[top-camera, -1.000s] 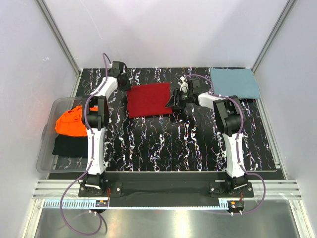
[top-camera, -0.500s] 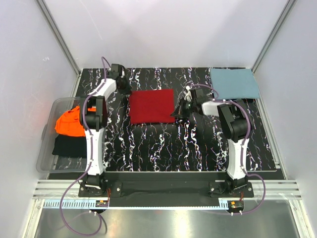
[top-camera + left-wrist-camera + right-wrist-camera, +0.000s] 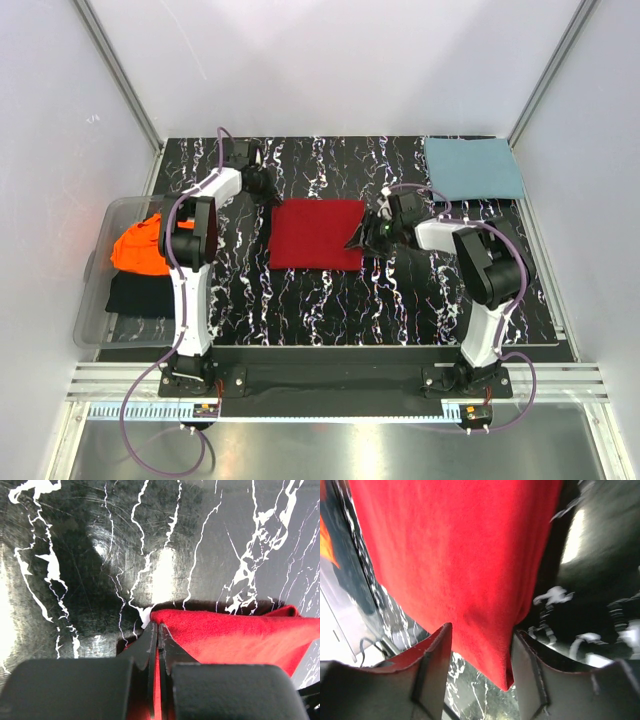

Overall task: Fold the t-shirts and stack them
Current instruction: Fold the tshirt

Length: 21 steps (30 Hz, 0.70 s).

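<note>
The deep red t-shirt [image 3: 316,233] lies folded into a flat rectangle on the black marbled table, mid-centre. My left gripper [image 3: 268,192] is at its far left corner and is shut on the cloth; in the left wrist view the fingers [image 3: 158,626] pinch the red edge [image 3: 235,635]. My right gripper [image 3: 365,235] is at the shirt's right edge, open, and a corner of red cloth [image 3: 460,555] hangs loose between its spread fingers [image 3: 481,632]. The teal-blue t-shirt [image 3: 472,166] lies folded at the back right. The orange t-shirt [image 3: 140,247] sits crumpled in the bin.
A clear plastic bin [image 3: 95,310] stands off the table's left edge, with a black garment [image 3: 140,292] under the orange shirt. White walls and metal posts close in the table's far side and both flanks.
The red shirt has slid toward the near side and a little right, with both grippers travelling along at its left corner and right edge.
</note>
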{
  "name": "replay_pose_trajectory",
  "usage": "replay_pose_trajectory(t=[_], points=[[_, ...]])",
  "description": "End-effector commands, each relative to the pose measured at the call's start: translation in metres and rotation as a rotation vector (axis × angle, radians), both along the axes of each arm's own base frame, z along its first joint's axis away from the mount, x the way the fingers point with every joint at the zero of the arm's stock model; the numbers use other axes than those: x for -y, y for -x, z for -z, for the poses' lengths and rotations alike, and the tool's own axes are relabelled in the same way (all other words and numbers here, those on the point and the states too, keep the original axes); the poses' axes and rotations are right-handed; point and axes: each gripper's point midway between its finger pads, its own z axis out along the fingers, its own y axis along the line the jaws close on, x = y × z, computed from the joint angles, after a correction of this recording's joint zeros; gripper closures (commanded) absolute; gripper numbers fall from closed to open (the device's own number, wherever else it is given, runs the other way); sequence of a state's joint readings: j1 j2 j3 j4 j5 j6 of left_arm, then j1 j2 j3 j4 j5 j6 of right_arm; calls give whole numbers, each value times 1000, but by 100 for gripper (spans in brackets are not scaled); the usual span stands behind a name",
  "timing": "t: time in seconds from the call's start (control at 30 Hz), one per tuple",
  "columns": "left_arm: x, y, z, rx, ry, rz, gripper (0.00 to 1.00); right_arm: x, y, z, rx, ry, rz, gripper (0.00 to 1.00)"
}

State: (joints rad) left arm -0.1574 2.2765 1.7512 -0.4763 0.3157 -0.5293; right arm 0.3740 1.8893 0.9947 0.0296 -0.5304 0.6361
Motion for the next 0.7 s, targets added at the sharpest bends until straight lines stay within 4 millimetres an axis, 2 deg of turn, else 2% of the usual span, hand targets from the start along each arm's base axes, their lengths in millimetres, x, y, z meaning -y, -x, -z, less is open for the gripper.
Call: replay_pose_trajectory(t=[0.0,0.03,0.07,0.1,0.17,0.2,0.23,0.27,0.3,0.33,0.4,0.47,0.5,0.53,0.6,0.67], points=[[3,-5,-33,85,22,44,100,24,-36,0,58,49,77,44],[2,-6,-32,88,14,47,100,25,-46,-6,76,33,74,43],[1,-6,-27,84,3,52,100,34,-56,-6,75,26,95,42],[-1,-7,-25,81,-3,51,100,38,-60,0,62,22,100,42],[-3,-6,-17,66,-15,55,100,47,-76,-4,81,7,115,42],[-2,-6,-15,64,-15,60,100,49,-80,1,76,5,113,42],[-2,-6,-14,61,-15,63,100,46,-89,-7,107,-15,86,42],[-3,-6,-10,57,-17,63,100,45,-93,-7,113,-25,73,42],[-3,-7,-9,57,-19,62,100,48,-97,0,102,-32,70,42],[-3,-7,-5,51,-23,65,100,44,-108,-10,132,-52,51,42],[-3,-10,-4,55,-27,69,100,47,-116,-7,129,-70,49,42],[-4,-12,-1,54,-34,74,100,46,-126,-16,154,-88,41,42],[-3,-13,0,55,-34,77,100,46,-129,-11,148,-88,42,42],[-5,-13,3,50,-41,74,100,43,-136,-18,167,-101,33,42],[-4,-17,3,58,-46,76,100,40,-140,-11,154,-113,25,43],[-5,-21,6,60,-48,78,100,38,-150,-14,170,-118,30,45]])
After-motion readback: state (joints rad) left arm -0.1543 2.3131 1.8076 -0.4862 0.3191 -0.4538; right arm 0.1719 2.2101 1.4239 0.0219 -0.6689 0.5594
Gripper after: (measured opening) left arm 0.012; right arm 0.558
